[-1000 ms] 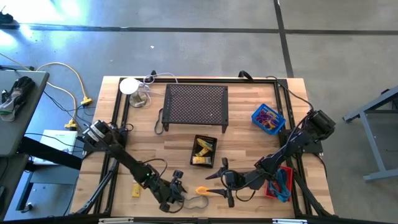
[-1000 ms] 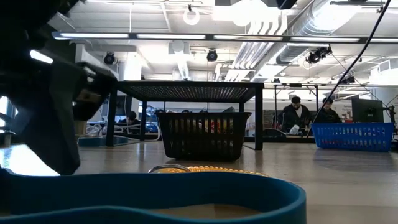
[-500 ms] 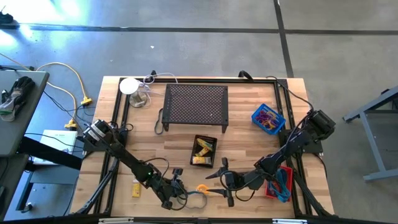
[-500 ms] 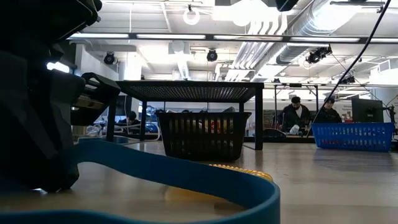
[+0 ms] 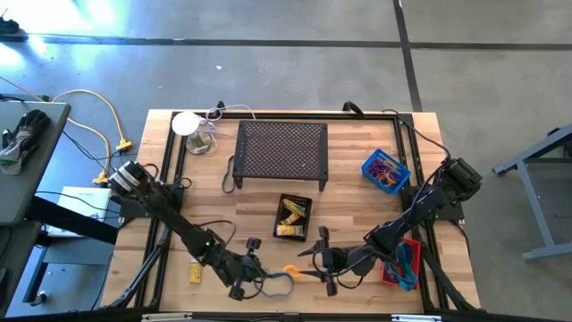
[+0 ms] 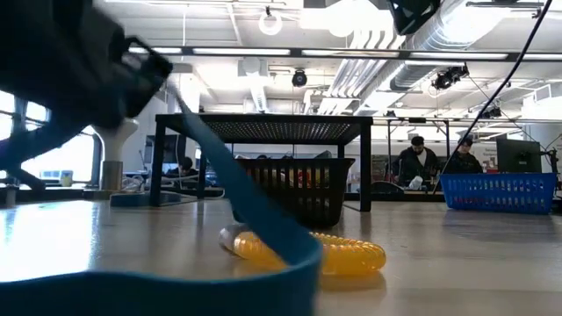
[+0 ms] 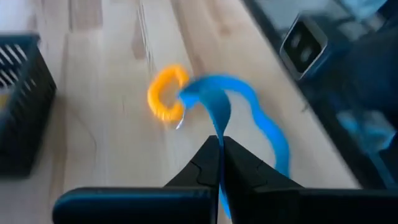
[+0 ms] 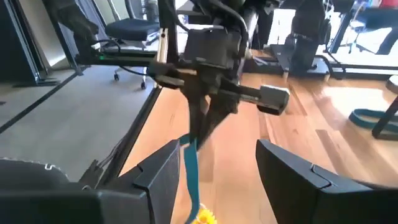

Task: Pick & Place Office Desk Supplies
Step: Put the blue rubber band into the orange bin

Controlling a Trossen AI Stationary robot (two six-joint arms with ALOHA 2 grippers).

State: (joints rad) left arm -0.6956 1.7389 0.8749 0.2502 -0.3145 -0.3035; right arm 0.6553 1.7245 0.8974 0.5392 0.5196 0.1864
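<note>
Blue band [image 7: 214,106] near front table edge: soft, light, floppy. Left gripper [image 7: 221,146] clenched on its strand, grip thin, may slip. Right gripper [image 8: 214,165] released, empty.

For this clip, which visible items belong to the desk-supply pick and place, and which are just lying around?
Job items:
- blue band, pinched in the shut left pincer
- orange coil ring beside it
- open right pincer, waiting close by

Just lying about:
- yellow packet near the left arm
- perforated black stand
- white lamp
- yellow cable off the table
</note>
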